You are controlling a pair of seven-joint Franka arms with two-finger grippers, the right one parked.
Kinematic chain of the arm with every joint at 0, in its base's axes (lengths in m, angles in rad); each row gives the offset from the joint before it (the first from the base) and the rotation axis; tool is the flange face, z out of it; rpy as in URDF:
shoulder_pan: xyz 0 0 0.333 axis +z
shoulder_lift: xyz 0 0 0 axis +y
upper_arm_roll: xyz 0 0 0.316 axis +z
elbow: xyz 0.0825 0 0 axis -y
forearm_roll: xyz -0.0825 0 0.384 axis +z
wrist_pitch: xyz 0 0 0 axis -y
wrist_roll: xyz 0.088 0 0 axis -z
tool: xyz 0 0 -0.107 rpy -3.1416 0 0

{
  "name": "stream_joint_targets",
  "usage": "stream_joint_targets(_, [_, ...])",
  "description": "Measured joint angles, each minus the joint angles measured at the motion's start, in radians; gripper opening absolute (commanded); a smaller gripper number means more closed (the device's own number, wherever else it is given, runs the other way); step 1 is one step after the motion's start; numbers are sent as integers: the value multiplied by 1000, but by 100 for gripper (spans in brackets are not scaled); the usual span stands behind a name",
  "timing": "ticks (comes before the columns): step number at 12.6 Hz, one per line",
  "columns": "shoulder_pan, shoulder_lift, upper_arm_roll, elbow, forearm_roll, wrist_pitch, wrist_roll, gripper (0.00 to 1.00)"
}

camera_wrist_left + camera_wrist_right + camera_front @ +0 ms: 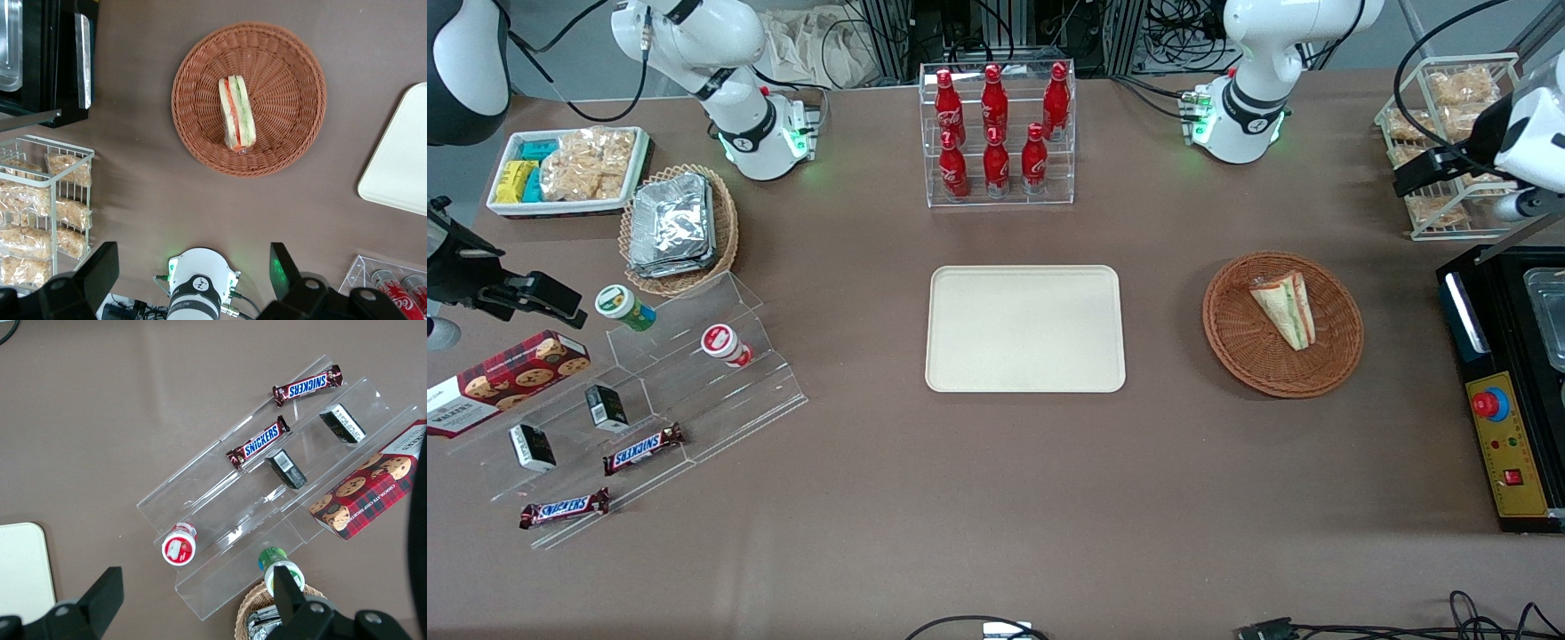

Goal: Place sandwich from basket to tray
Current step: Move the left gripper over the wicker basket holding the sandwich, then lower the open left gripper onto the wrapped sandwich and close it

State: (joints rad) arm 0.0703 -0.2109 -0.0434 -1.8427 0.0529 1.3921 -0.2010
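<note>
The sandwich, a wrapped white-bread wedge with green and red layers, lies on its side in the reddish-brown wicker basket. The cream tray sits bare at the table's middle, beside the basket toward the parked arm's end. My gripper hangs high above the table at the working arm's end. It is farther from the front camera than the basket and well apart from it. It is open, and its black fingers are spread wide with nothing between them.
A wire rack of bagged snacks stands beneath the gripper. A black appliance sits at the table's edge beside the basket. A clear rack of red bottles stands farther back than the tray. Acrylic steps with snacks are toward the parked arm's end.
</note>
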Motion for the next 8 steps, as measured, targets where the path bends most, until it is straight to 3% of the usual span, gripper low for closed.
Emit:
stream_joint_targets(3, [0,1,-2,-105,2,111,-2,100])
stream_joint_targets(8, [3,20,31,-372,3,460,-17,100])
